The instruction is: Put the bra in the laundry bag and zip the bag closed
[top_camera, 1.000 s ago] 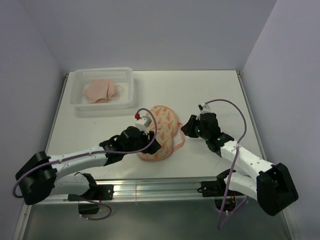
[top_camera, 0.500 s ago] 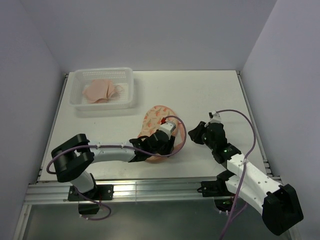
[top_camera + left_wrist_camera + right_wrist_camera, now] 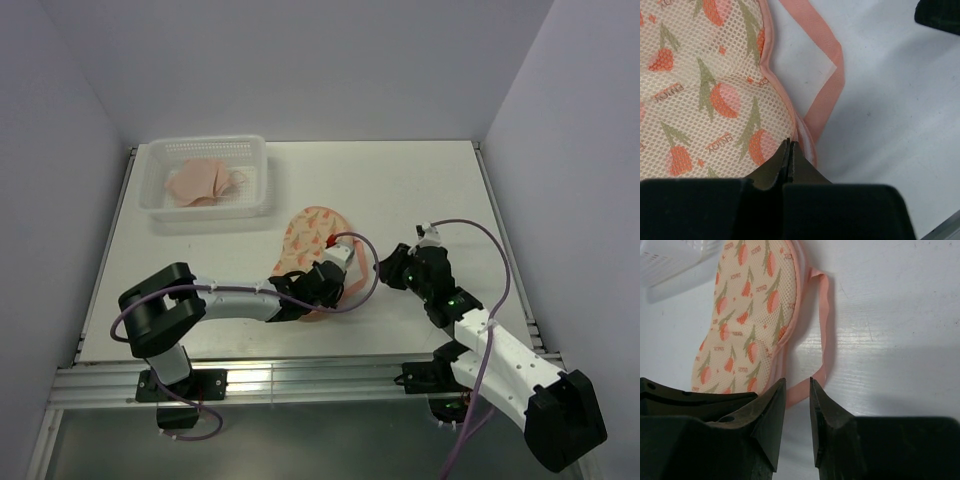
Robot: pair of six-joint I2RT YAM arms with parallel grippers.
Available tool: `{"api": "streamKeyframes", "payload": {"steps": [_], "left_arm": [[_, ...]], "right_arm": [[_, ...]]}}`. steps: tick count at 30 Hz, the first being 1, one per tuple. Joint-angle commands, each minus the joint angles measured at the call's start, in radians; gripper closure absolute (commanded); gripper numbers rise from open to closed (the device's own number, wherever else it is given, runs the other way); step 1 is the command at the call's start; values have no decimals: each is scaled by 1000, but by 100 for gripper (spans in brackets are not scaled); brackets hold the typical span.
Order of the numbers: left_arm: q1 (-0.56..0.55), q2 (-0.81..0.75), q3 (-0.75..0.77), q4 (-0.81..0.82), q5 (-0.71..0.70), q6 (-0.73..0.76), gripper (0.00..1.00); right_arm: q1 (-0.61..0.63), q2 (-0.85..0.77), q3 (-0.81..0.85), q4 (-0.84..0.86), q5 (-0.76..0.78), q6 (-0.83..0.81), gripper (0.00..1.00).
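Laundry bag (image 3: 312, 238) lies unzipped mid-frame on worktop (image 3: 420, 190). Basket (image 3: 160, 212), upper left, holds bra (image 3: 205, 183). I read left tool (image 3: 790, 146) as pinched shut at bag's rim. Right tool (image 3: 797, 384) is slightly parted, empty, over pink loop (image 3: 825, 315).

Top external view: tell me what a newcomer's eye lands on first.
The tulip-printed peach laundry bag lies mid-table, with the left gripper shut at its near rim and the right gripper slightly open by its pink loop. Far left, a white basket holds the pale pink bra.
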Motion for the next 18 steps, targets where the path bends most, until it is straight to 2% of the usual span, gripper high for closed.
{"api": "streamKeyframes", "payload": {"steps": [1, 6, 13, 18], "left_arm": [[-2, -50, -17, 68, -28, -36, 100], [-1, -188, -112, 152, -46, -110, 100], [11, -403, -311, 292, -122, -309, 100], [24, -585, -451, 278, -241, -425, 100]], "right_arm": [[-6, 54, -12, 64, -36, -9, 66], [29, 160, 2, 152, -84, 30, 46], [164, 369, 48, 300, -87, 108, 46], [218, 545, 78, 415, -93, 155, 43]]}}
